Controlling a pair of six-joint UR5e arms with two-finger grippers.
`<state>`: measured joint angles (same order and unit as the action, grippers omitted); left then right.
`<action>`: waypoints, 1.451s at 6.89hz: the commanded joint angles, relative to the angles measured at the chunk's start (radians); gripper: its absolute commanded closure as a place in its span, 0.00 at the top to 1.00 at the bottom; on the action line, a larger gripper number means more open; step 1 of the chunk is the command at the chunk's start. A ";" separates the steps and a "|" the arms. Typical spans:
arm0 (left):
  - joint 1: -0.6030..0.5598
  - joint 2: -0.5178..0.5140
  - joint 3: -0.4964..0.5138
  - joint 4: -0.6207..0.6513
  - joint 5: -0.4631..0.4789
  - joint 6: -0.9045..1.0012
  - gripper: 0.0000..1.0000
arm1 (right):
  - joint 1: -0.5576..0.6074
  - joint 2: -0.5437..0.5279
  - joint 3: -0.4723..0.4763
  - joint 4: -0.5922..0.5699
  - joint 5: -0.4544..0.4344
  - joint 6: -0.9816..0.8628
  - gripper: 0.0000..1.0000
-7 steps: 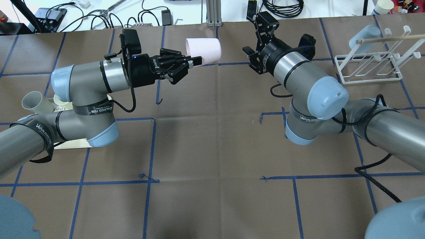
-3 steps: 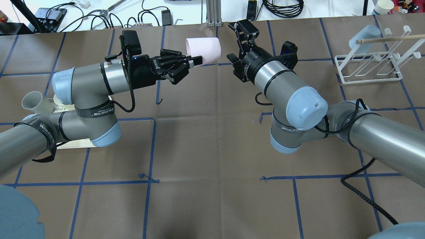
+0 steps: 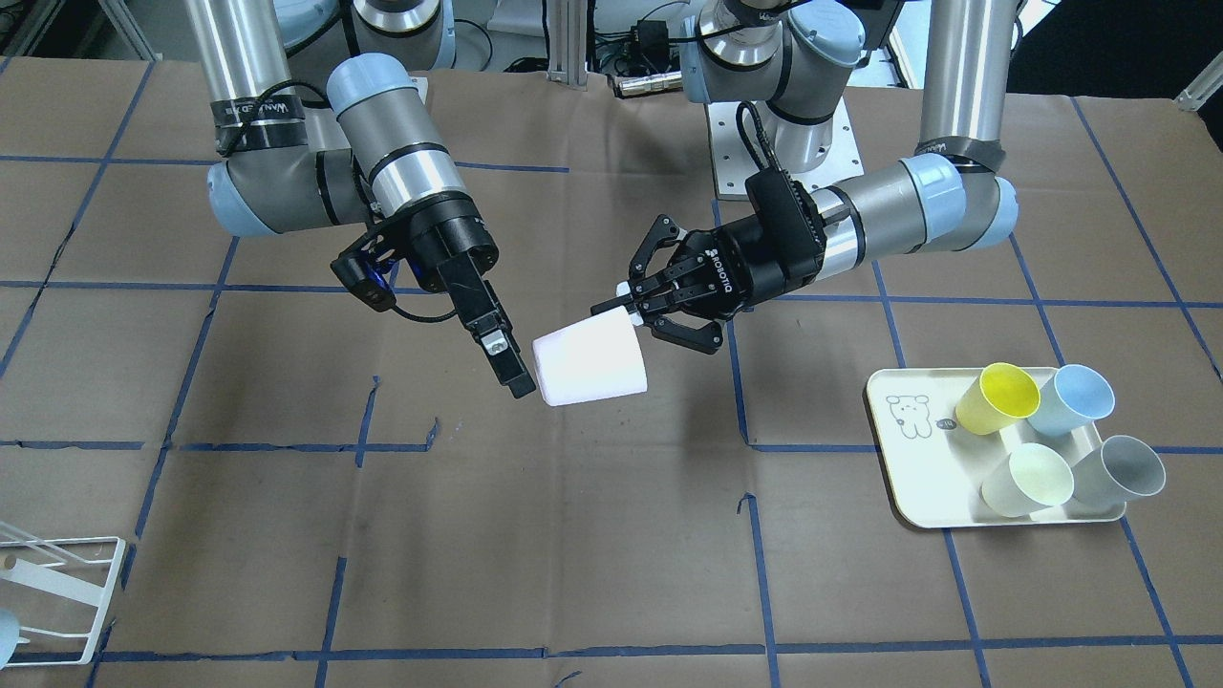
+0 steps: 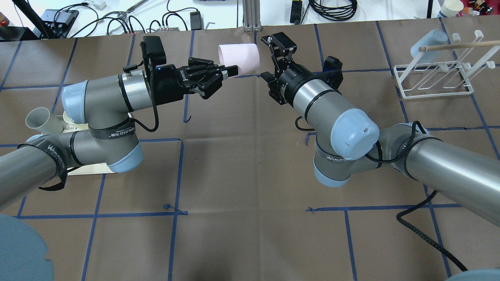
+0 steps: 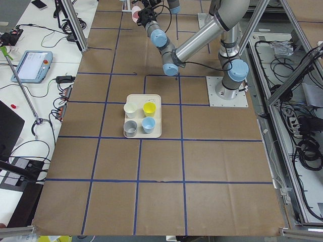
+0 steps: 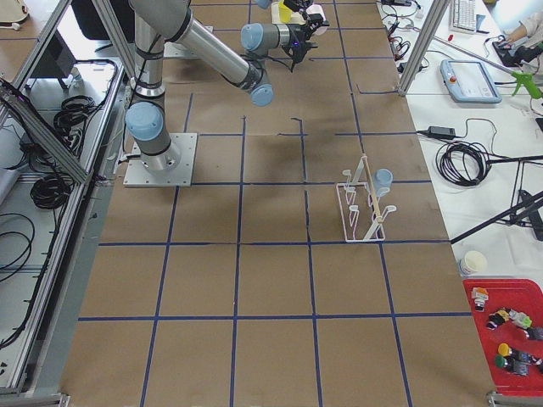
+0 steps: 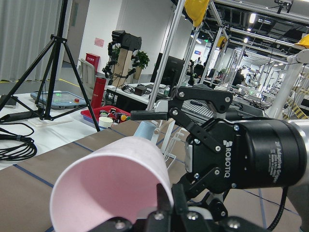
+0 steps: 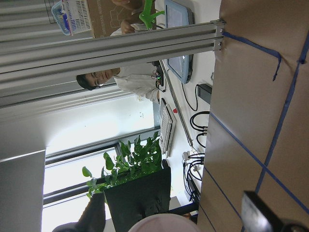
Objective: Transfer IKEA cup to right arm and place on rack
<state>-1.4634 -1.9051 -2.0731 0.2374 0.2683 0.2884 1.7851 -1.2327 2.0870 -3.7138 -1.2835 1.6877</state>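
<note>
Advanced leftward, the right gripper [image 4: 270,57], fingers spread, now reaches the base of the pink IKEA cup [image 4: 239,58] pinched mid-air by the left gripper [image 4: 230,71]; handover appears underway, next: enclose and clamp.

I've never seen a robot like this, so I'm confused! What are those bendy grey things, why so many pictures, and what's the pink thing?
Those are a robot's left arm and right arm at a paper-covered table. Cameras film them at once from above, across the table, both ends, and each wrist. The left gripper pinches the rim of a pink cup, holding it in the air. The right gripper is open beside the cup's bottom, probably about to take it. A tray holds four more cups: yellow, blue, pale green and grey. The white wire rack carries one light-blue cup.
</note>
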 commanded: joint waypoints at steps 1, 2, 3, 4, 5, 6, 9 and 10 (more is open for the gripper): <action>0.000 0.000 0.001 0.000 0.000 -0.002 0.00 | 0.020 -0.001 -0.008 0.003 -0.002 0.003 1.00; 0.000 0.000 0.001 0.000 0.000 -0.002 0.00 | 0.022 -0.001 -0.013 0.005 -0.002 0.004 1.00; 0.000 0.000 0.002 0.000 0.000 -0.017 0.00 | 0.023 0.001 -0.036 0.006 -0.002 0.007 1.00; 0.000 0.000 0.005 0.000 0.000 -0.021 0.00 | 0.034 0.001 -0.050 0.012 -0.003 0.010 1.00; 0.000 0.001 0.004 0.000 0.000 -0.022 0.00 | 0.039 0.001 -0.059 0.026 -0.003 0.010 1.00; 0.000 0.001 0.005 0.000 0.000 -0.022 0.00 | 0.046 0.005 -0.071 0.028 -0.003 0.015 1.00; 0.000 0.000 0.005 0.000 0.000 -0.022 0.00 | 0.048 0.054 -0.122 0.028 -0.002 0.015 1.00; 0.000 0.001 0.005 0.000 0.000 -0.022 0.00 | 0.053 0.056 -0.123 0.028 0.000 0.015 1.00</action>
<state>-1.4634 -1.9046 -2.0680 0.2378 0.2684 0.2669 1.8339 -1.1842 1.9724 -3.6862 -1.2852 1.7026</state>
